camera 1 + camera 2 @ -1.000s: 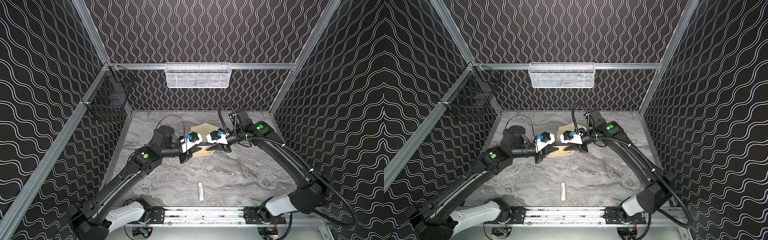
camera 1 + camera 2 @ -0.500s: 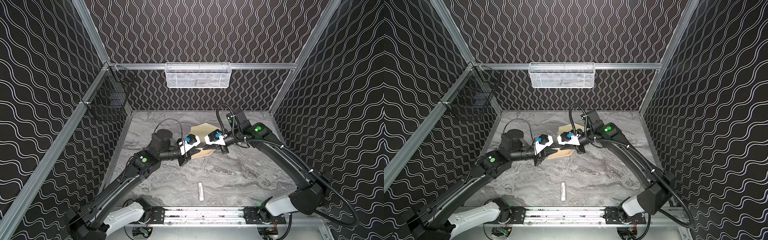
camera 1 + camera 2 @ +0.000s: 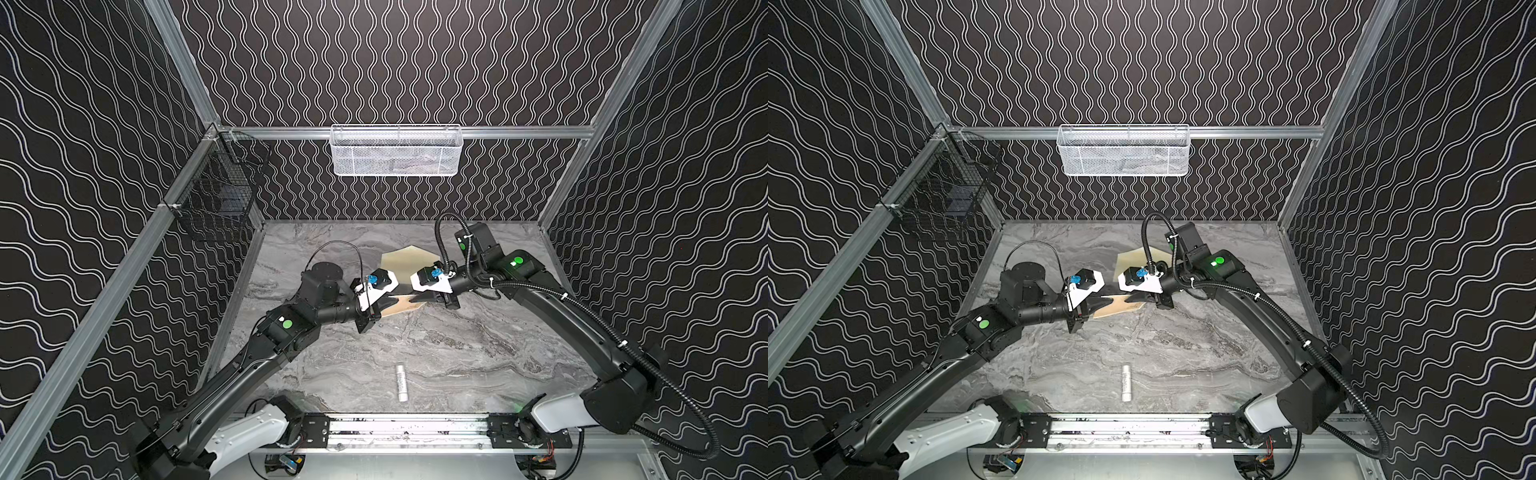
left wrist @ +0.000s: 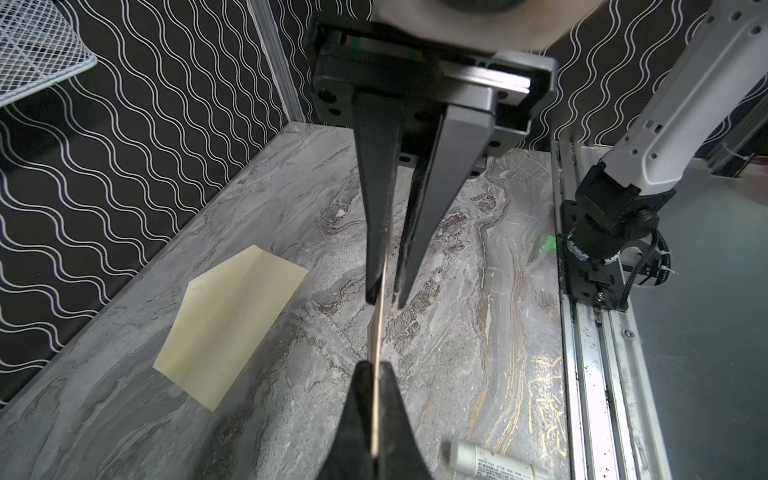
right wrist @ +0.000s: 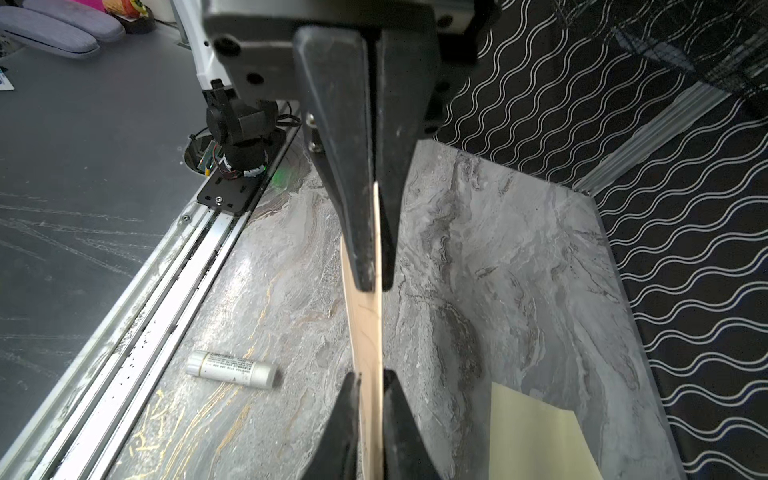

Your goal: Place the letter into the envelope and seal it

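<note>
Letter (image 3: pixel 404 307) hangs above the table (image 3: pixel 457 353) at the centre of both top views, stretched between two grippers. The left gripper (image 4: pixel 375 366) is pinched tight on its left end. The right gripper (image 4: pixel 385 300) straddles the right end with jaws nearly together — the left wrist view shows a thin slit beside the sheet, so I cannot tell whether it truly grips. The envelope (image 3: pixel 406 259) lies flat on the table just above the letter in the frame, flap open, partly behind the grippers. A stick (image 3: pixel 402 382) lies at lower centre — well apart.
</note>
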